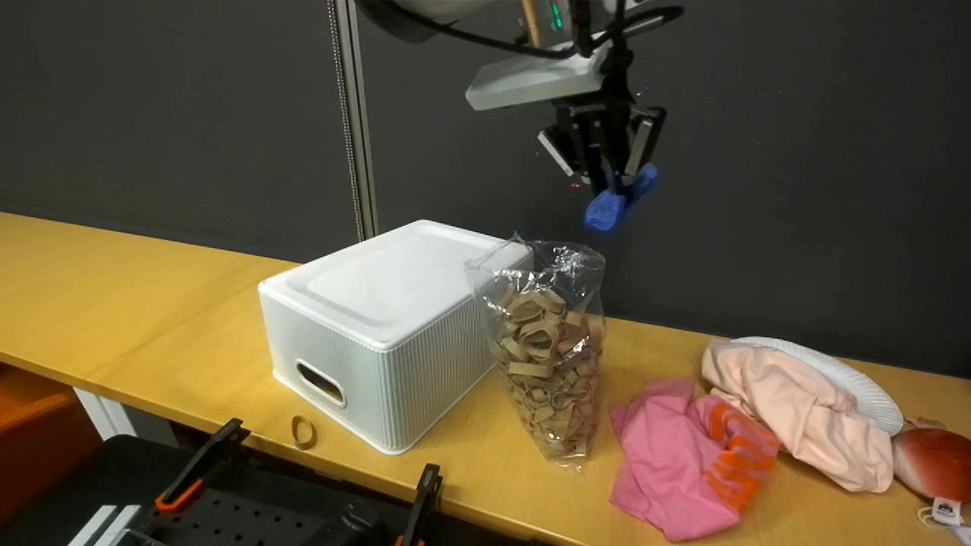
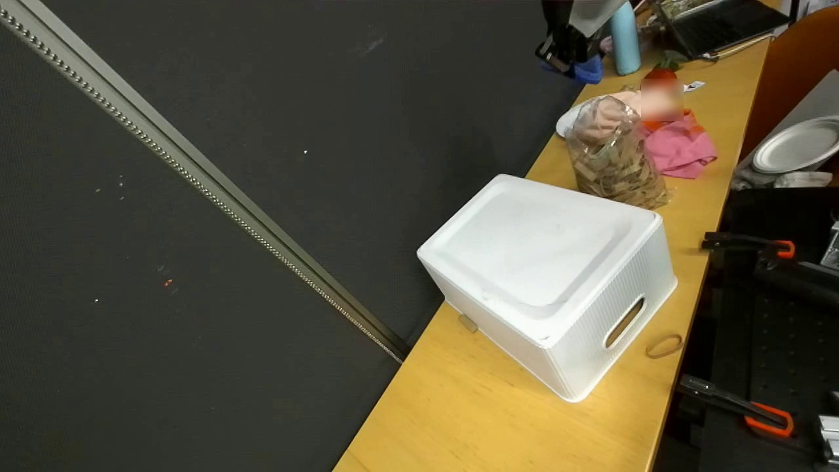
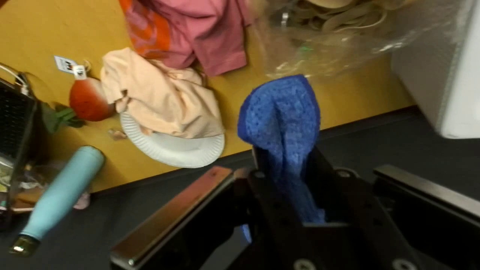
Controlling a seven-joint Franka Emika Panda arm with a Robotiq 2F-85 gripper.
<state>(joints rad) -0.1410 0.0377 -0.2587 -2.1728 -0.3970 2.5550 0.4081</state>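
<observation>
My gripper is shut on a folded blue cloth, which is pinched between the fingers and sticks out past their tips. In an exterior view the blue cloth hangs in the air, above and behind a clear plastic bag of tan rubber bands. To the right of that bag lie a pink cloth with an orange patch and a peach cloth partly over a white paper plate. A white lidded box stands left of the bag.
A dark wall panel rises behind the table. Beyond the cloths are a red and white toy, a light blue bottle and a laptop. One rubber band lies near the front edge, where black clamps are fixed.
</observation>
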